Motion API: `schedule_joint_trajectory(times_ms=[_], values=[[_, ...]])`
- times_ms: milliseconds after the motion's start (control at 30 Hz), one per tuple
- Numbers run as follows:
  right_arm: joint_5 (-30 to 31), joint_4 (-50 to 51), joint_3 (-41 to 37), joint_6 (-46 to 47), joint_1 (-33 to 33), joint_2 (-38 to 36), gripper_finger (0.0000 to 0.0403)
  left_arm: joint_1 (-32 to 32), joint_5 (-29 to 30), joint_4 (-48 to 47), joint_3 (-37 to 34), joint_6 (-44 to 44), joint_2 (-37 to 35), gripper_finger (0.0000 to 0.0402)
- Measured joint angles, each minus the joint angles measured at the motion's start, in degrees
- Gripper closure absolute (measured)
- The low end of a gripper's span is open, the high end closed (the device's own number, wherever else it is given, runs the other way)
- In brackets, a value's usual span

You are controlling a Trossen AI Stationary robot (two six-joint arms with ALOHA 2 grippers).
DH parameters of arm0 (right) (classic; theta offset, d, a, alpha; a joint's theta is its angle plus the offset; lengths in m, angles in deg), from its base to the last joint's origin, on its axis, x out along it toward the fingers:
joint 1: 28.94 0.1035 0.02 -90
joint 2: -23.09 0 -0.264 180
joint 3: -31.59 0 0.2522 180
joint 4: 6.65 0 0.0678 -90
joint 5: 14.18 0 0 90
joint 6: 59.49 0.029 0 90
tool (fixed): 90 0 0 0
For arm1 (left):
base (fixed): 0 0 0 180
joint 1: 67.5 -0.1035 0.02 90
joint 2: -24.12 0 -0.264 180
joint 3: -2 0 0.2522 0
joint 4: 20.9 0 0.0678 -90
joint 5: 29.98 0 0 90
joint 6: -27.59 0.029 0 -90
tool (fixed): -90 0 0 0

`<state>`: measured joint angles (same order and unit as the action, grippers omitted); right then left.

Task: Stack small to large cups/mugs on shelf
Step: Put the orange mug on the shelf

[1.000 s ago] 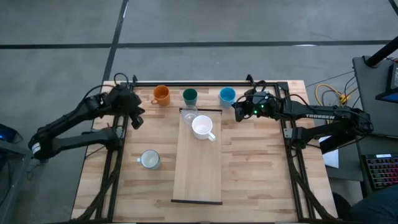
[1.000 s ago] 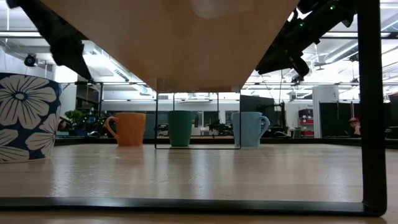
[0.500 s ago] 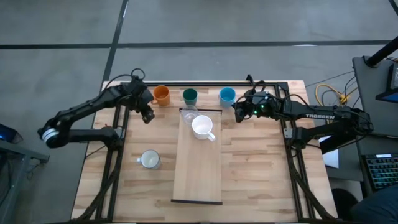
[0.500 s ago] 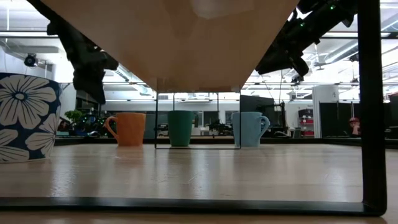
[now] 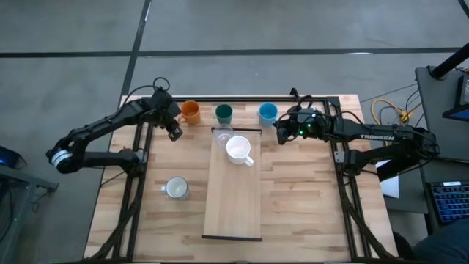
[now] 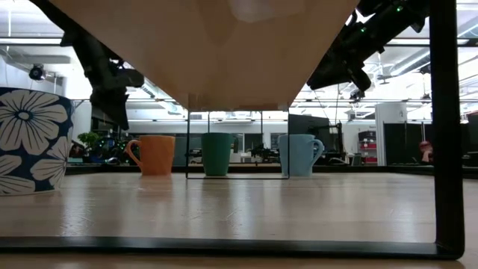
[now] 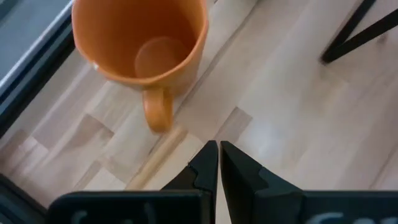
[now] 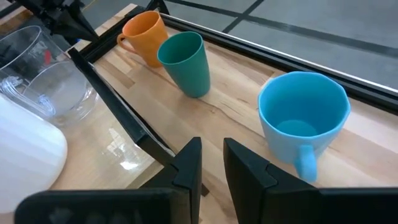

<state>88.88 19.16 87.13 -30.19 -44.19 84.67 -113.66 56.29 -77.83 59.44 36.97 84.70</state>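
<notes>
Taking the shelf (image 5: 233,198) as the landmark and going from its near end to the far one: the pale grey-white mug (image 5: 176,188) is being left on the tabletop to the shelf's left, well apart from both arms, and its flowered side is being shown large in the low view. At the shelf's far end the white mug (image 5: 239,149) and the clear glass (image 5: 222,135) are being carried on the board, close together and perhaps touching. Beyond that far end, three cups are being kept in a row: the orange mug (image 5: 190,112), the dark green cup (image 5: 223,113) and the light blue mug (image 5: 268,112). The left gripper (image 5: 174,131) is being held above the tabletop just beside the orange mug, its handle side, with the fingers pressed together and nothing between them. The right gripper (image 5: 281,133) is being held just off the shelf's far right corner, near the light blue mug, jaws parted a little and empty. The step in hand is judged to be the approach to the orange mug; the fingers would need to be spread before a grasp is made.
</notes>
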Motion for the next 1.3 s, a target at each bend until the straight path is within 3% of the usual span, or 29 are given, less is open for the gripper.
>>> schedule_joint_trajectory(times_ms=[200, 367, 633, 767, 933, 1300], values=[[0.0, -0.3, 0.0, -0.6, 0.0, 0.0, 0.0342, -1.2, -1.0, -1.5, -0.1, 1.8, 2.6, 0.0398], [0.0, -0.3, 0.0, -0.8, 0.0, 0.0, 0.0342, -1.1, 1.5, 0.5, -0.1, 6.2, 3.4, 0.0398], [0.0, -0.4, 0.0, -0.9, 0.0, 0.0, 0.0342, -1.2, 6.0, 0.7, -0.1, 6.1, 3.2, 0.0398], [0.0, -0.4, 0.0, -1.1, 0.0, 0.0, 0.0342, -1.1, 5.7, 0.7, -0.1, 6.1, 2.8, 0.0398], [0.0, -0.4, 0.0, -1.5, 0.0, 0.0, 0.0342, -1.1, 0.8, 1.1, -0.1, 7.3, 2.8, 0.0398], [0.0, -0.4, 0.0, -2.6, 0.0, 0.0, 0.0342, -1.1, -0.5, 0.7, -0.2, 8.1, 6.8, 0.0398]])
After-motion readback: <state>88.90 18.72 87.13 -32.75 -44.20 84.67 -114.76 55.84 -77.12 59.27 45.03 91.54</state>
